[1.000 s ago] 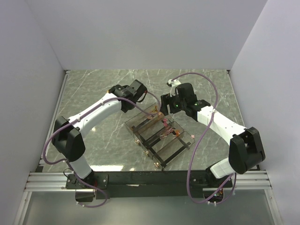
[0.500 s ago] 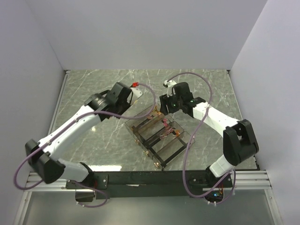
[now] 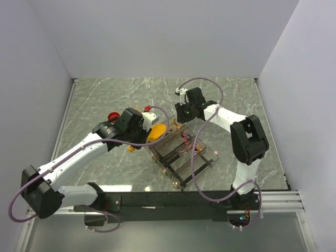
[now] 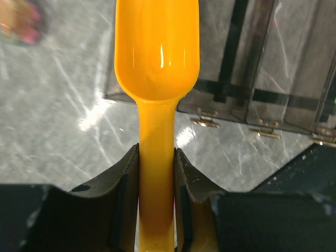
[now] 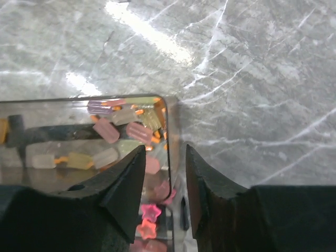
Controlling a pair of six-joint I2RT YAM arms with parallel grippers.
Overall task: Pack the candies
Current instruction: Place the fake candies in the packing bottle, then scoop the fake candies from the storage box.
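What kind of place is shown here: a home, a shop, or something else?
Probably a lab robot test cell: plain white walls enclose a marble-patterned table, and a left arm and right arm are mounted on a metal rail at its near edge.

Glossy yellow-orange plastic scoop (image 4: 156, 52), clear smoky plastic box (image 4: 294, 79) with shiny metal hinges (image 4: 206, 122), polished marble-look bench (image 5: 252, 79), candies (image 5: 118, 131) in translucent wrappers, matt black fingers (image 5: 123, 184) of the right tool (image 5: 165, 152)

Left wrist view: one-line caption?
Left fingers clamp the yellow scoop by its handle, empty bowl pointing at the clear divided box.
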